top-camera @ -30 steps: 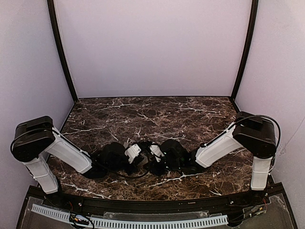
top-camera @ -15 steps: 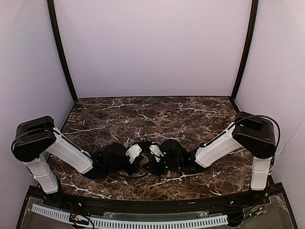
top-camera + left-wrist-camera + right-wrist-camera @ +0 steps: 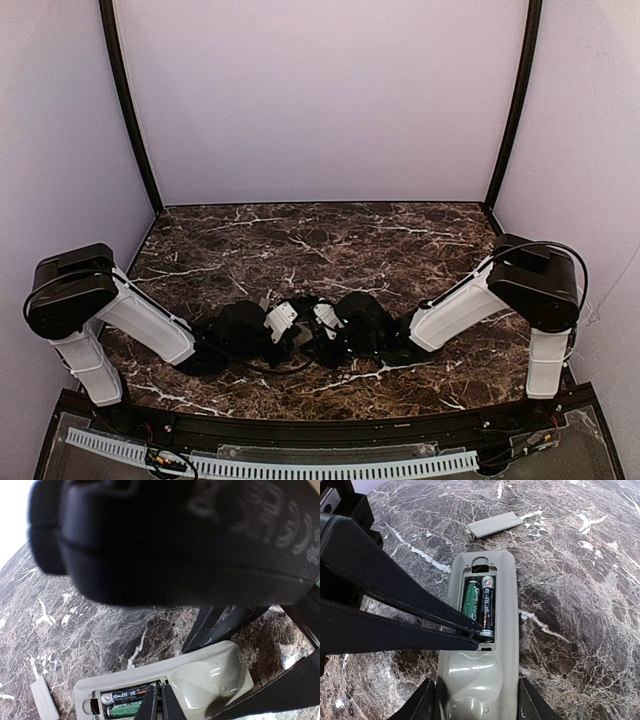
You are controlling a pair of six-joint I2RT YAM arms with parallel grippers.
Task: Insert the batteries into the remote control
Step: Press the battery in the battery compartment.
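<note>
Left gripper (image 3: 159, 698) closed since a second ago, tips at batteries (image 3: 481, 609) seated in remote control (image 3: 479, 676), right gripper (image 3: 478, 702) clamping its sides.

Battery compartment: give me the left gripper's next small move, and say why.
Probably lift the left gripper straight up, clear of the remote control. Both batteries appear seated side by side in it, the gripper's shut tips sit at their end, and the battery cover lies apart on the marble table, not yet fitted.

A robot test booth — plain lilac walls (image 3: 320, 100), black corner posts (image 3: 128, 110), marble-patterned tabletop (image 3: 330, 235).
</note>
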